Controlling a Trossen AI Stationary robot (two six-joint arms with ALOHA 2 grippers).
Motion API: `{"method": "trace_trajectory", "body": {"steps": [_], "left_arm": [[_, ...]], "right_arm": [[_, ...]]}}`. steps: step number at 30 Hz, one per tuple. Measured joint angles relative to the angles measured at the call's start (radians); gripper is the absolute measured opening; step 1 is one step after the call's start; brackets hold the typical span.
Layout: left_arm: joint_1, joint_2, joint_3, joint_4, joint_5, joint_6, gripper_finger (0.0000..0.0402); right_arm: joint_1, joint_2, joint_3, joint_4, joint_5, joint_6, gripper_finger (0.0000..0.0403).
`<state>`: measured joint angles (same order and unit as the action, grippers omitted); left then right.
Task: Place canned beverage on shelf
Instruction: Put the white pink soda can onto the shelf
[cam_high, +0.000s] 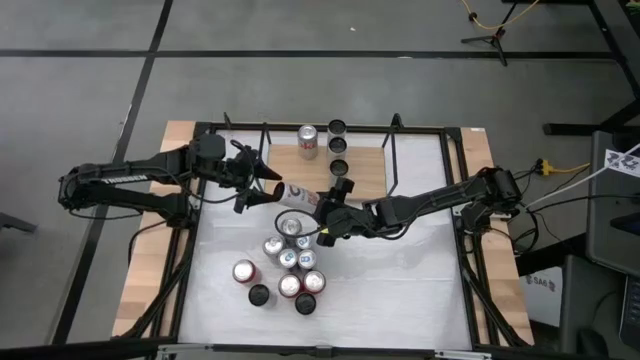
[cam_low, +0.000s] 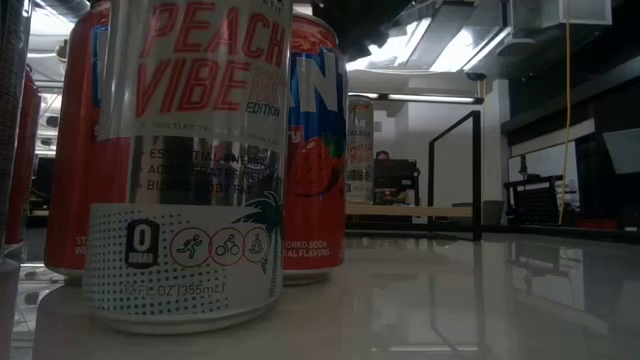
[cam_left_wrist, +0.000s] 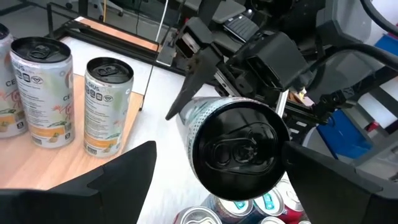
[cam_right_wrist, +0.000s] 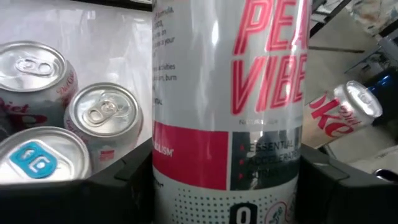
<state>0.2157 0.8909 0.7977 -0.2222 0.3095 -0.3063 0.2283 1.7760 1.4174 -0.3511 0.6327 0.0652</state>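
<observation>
The right gripper (cam_high: 322, 212) pinches a tilted can (cam_high: 297, 195). The left gripper (cam_high: 262, 183), spread, seems to straddle its other end, above the can cluster (cam_high: 284, 262).

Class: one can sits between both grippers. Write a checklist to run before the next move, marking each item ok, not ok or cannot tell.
1. Right gripper clamped on the can: ok.
2. Left gripper open, a finger on each side of the can's top end: ok.
3. Left fingers touching the can: cannot tell.
4. Shelf has bare board for another can: ok.
5. Table cans clear of the held can: cannot tell.
</observation>
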Motion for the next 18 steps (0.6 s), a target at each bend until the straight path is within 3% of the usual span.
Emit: {"method": "trace_trajectory", "body": {"steps": [10, 18], "left_arm": [[-0.002, 0.0, 0.0, 0.0, -0.016, -0.001, 0.0348], [-0.002, 0.0, 0.0, -0.001, -0.012, -0.006, 0.0348]], "right_arm": [[0.0, 0.0, 0.0, -0.006, -0.053, 0.088, 0.0252], [0.0, 0.0, 0.001, -0.035, -0.09, 0.069, 0.0252]]}}
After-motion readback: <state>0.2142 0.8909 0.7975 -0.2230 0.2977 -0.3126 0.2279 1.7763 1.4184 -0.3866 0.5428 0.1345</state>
